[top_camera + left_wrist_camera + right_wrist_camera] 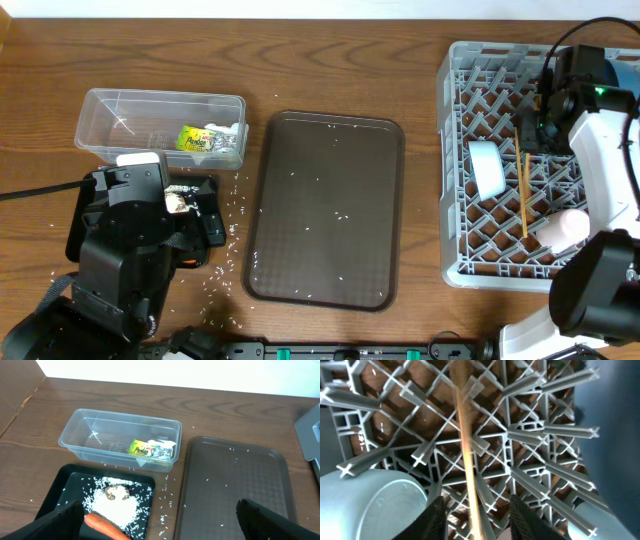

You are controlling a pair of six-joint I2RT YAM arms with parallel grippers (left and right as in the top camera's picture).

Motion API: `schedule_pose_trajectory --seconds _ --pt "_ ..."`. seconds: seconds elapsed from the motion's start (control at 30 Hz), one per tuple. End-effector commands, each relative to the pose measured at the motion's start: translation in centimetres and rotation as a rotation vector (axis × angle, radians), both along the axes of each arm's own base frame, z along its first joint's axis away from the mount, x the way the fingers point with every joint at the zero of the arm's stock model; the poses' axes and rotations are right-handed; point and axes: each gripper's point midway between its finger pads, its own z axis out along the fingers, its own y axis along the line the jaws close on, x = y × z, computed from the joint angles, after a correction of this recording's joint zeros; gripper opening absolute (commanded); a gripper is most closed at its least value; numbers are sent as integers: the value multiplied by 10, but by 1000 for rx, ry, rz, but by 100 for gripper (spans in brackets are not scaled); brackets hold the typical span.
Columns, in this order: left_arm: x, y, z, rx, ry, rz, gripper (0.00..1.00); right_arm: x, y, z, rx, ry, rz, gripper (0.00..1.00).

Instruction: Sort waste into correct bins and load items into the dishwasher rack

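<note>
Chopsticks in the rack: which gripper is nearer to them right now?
Right. The right gripper hangs over the rack, directly above the chopsticks, with a stick showing between its fingers. The left gripper is far off, over the black tray.

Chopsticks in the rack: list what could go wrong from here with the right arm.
1. The chopsticks are thin and the dishwasher rack is an open lattice with table showing through, so they may slip down between the pegs.
2. The right gripper hangs open with a finger on each side of them. A skewed lift could catch them and drag them against the light-blue cup.
</note>
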Motion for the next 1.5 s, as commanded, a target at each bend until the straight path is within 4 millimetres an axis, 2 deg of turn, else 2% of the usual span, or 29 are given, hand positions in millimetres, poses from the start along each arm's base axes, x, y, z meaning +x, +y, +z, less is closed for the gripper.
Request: schedule_pose_trajectory --seconds 0.0,0.07,0.13,0.27,0.3,0.33,0.37,0.5,0.67,0.73,0.8,0.93,1.17,1.27,1.37,1.47 --pt "0 3 4 0 -10 17 98 0 3 33 -21 -80 16 40" --pt "0 3 4 0 -10 17 98 -2 21 52 35 -136 54 41" --pt "0 3 4 0 -10 17 98 -6 48 72 129 -199 128 43" --pt "0 3 4 0 -10 17 98 -23 127 125 375 -347 340 54" --pt "0 3 4 0 -10 17 98 -31 152 143 446 -390 419 61" --pt "0 3 4 0 -10 17 98 -39 169 156 488 -419 477 74" --pt "0 3 4 0 -10 17 98 -48 184 167 516 -443 529 99" --pt "0 3 4 0 -10 17 98 -85 226 199 540 -508 684 99" --pt "0 3 4 0 -10 17 98 -124 259 223 588 -553 822 99" --pt "0 3 4 0 -10 17 98 -137 264 225 597 -545 848 99" --pt "0 3 4 0 -10 17 98 -139 258 227 560 -561 842 99" --pt "0 3 4 0 -10 17 98 -140 234 230 451 -597 766 99" --pt "0 3 4 0 -10 17 98 -166 191 242 274 -683 682 99" --pt "0 3 4 0 -10 17 98 -169 171 249 199 -768 617 99" --pt "0 3 4 0 -10 17 98 -168 159 255 161 -882 576 99" --pt "0 3 4 0 -10 17 98 -166 152 243 133 -960 551 99"
